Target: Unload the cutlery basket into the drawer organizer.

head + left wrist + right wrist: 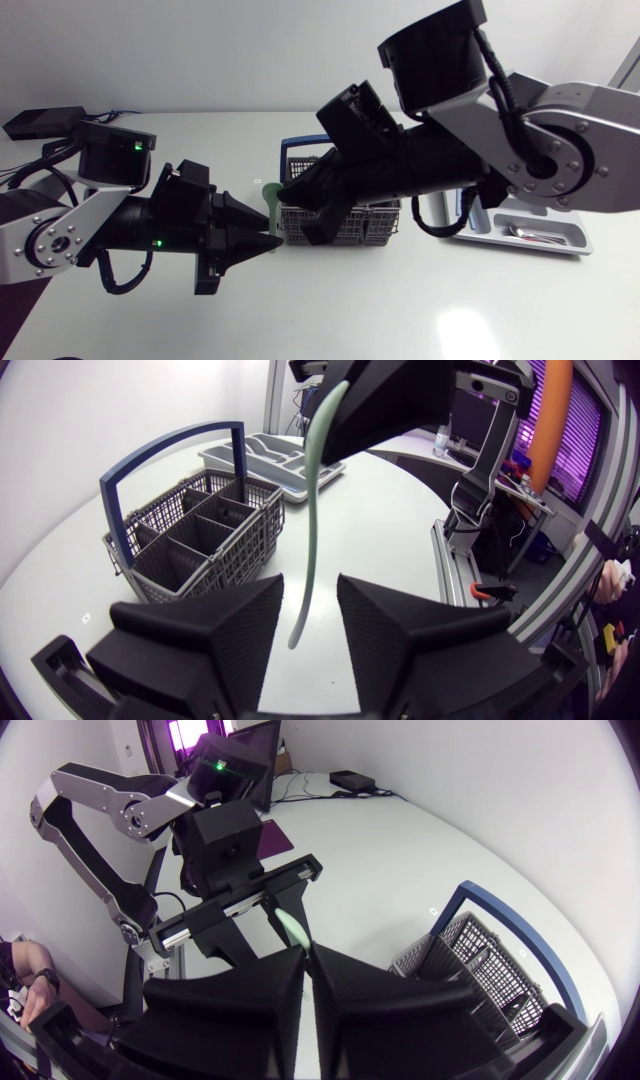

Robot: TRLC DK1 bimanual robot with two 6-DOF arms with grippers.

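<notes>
Presently, table [420, 312]: white, bearing grey basket [376, 227] and organizer [572, 246].
Right gripper [307, 956]: pinching green utensil [313, 510].
Left gripper [310, 586]: spread, utensil between.

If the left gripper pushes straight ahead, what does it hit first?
Probably the slim pale green utensil hanging from the right gripper, already inside the open left gripper; depth unclear.

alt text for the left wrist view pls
The right hand holds a pale green utensil from above, its lower end hanging between the open fingers of the left hand. Ahead stands the grey cutlery basket with a blue handle, the drawer organizer behind it.
</notes>
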